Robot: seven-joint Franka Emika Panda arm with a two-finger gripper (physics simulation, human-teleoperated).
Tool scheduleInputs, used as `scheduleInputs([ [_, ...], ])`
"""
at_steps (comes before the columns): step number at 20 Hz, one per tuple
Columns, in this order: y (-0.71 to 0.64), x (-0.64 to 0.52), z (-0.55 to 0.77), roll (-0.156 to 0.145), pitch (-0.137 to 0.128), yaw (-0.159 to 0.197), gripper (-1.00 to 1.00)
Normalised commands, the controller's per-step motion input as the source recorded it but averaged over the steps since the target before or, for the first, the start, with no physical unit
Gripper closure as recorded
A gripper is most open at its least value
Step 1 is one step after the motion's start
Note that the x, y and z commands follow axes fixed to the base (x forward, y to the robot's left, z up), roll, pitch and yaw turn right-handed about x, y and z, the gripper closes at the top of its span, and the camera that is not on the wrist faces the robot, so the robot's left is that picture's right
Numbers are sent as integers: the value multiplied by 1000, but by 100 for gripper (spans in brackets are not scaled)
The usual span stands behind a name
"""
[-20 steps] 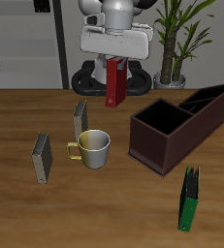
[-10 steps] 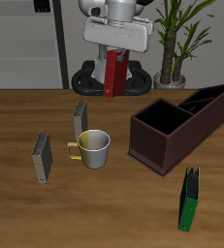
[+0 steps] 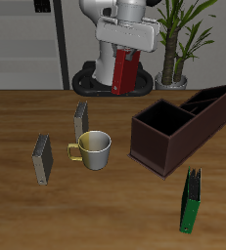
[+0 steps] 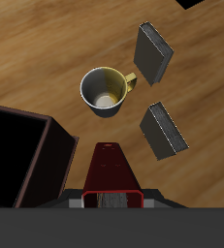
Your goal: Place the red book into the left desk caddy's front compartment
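Note:
My gripper is shut on the red book and holds it high above the table's back part, hanging upright and slightly tilted. In the wrist view the red book runs out from the gripper over the wood. The left desk caddy, a long dark maroon-brown box with a black inside and dividers, lies on the table below and toward the front of the book; its corner shows in the wrist view.
A white-and-yellow mug stands mid-table, with two grey-olive books upright beside it. A green book stands near the front edge. A potted plant is behind the caddy.
The gripper has lifted the red book higher and carried it sideways toward the caddy's side. Everything on the table has stayed put.

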Motion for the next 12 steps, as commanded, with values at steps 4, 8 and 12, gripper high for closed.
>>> scheduleInputs([
  [4, 64, -82, -102, -9, 35, -96, 100],
  [8, 86, -101, -66, -20, 8, -40, 100],
  [12, 105, -94, -84, -45, 31, -64, 100],
])
